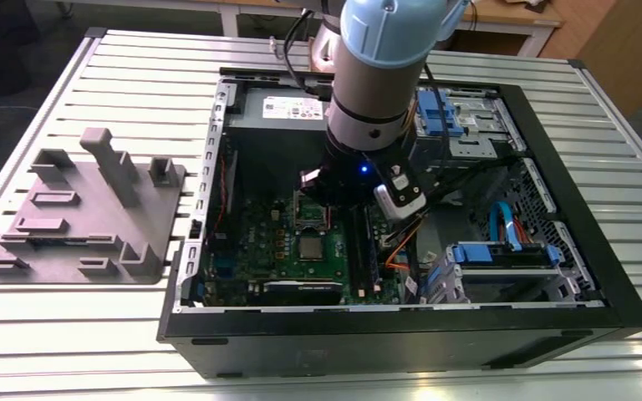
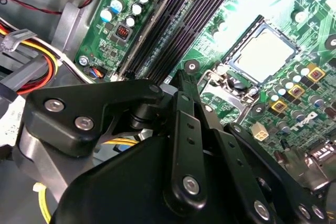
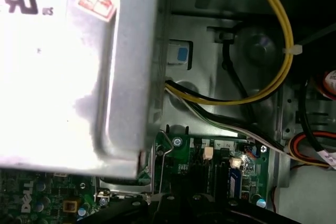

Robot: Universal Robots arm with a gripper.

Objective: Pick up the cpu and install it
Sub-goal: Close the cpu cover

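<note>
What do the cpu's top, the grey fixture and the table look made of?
The cpu top looks like bare metal: silvery, glaring under the light. The fixture looks like matte grey plastic: one even colour, no shine. The table seems to be aluminium: pale ribbed slats with a soft sheen.

Open from above only, inside the case (image 1: 410, 338) walls. Hemmed by power supply (image 1: 282, 107) behind the arm (image 1: 371, 75), with drive cage (image 1: 461, 125) and loose cables (image 1: 501, 219) on the exterior view's right. Free above the motherboard (image 1: 260, 242) around the cpu (image 2: 262, 53), just beside memory slots (image 2: 173, 19). Open surface (image 1: 109, 334) near the grey fixture (image 1: 87, 217).
</note>
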